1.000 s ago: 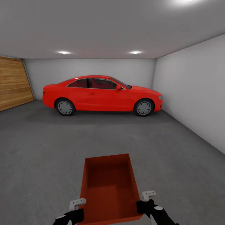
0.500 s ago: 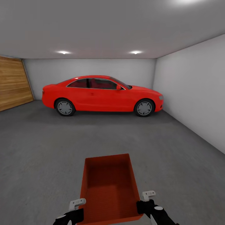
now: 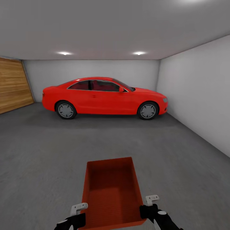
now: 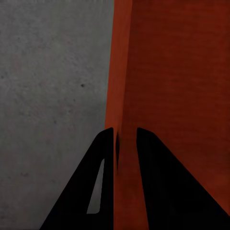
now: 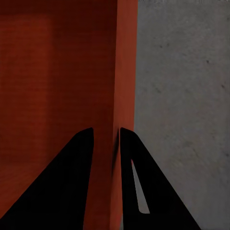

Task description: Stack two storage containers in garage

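Observation:
One orange-red storage container (image 3: 111,191), open-topped and empty, is held low in front of me above the garage's dark grey floor (image 3: 44,153). My left gripper (image 3: 80,214) is shut on its left side wall and my right gripper (image 3: 146,207) is shut on its right side wall. In the left wrist view the left gripper (image 4: 125,139) has its black fingers pinching the thin wall (image 4: 123,72), one on each side. The right wrist view shows the right gripper (image 5: 106,138) clamped the same way on the opposite wall (image 5: 125,72). Concrete lies below both.
A red car (image 3: 102,97) is parked across the far end of the garage. A brown wooden slat door (image 3: 12,84) is at the left, and a pale grey wall (image 3: 198,95) runs along the right. Open concrete stretches between me and the car.
The car has drifted slightly left and looks a touch larger, so the camera has moved a little. The container and both grippers hold the same pose.

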You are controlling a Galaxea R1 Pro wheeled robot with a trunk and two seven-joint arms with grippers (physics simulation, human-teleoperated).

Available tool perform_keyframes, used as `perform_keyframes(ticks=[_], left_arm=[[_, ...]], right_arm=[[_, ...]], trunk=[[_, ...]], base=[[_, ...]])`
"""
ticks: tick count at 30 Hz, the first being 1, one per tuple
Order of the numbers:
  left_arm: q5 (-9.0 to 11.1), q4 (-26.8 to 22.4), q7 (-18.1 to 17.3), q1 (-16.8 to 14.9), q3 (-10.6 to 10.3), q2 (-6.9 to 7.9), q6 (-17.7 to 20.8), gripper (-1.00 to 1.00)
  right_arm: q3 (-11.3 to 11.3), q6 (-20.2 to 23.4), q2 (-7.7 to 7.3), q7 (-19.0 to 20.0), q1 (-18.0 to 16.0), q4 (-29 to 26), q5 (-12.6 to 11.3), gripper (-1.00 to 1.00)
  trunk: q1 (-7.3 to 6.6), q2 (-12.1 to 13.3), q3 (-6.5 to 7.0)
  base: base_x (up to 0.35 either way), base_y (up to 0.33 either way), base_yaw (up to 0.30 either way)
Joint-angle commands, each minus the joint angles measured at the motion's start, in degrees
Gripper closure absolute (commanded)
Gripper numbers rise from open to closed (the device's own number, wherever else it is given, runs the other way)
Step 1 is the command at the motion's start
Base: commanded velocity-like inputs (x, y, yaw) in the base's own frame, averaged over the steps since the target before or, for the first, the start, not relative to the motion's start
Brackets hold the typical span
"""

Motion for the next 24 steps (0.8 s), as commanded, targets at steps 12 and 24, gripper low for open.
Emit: perform_keyframes(ticks=[12,24], left_arm=[[-3.5,-0.2,1.5,0.0,0.0,0.94,-1.9,1.0],[-3.5,-0.2,1.5,0.0,0.0,0.94,-1.9,1.0]], right_arm=[[-0.2,0.4,-0.04,2.2,-0.1,0.0,-2.3,1.0],[-0.2,0.4,0.0,2.2,-0.1,0.0,-2.3,1.0]], trunk=[[0.04,-0.1,-0.1],[0.04,-0.1,-0.1]], base=[[0.316,-0.038,0.0],[0.321,-0.075,-0.03]])
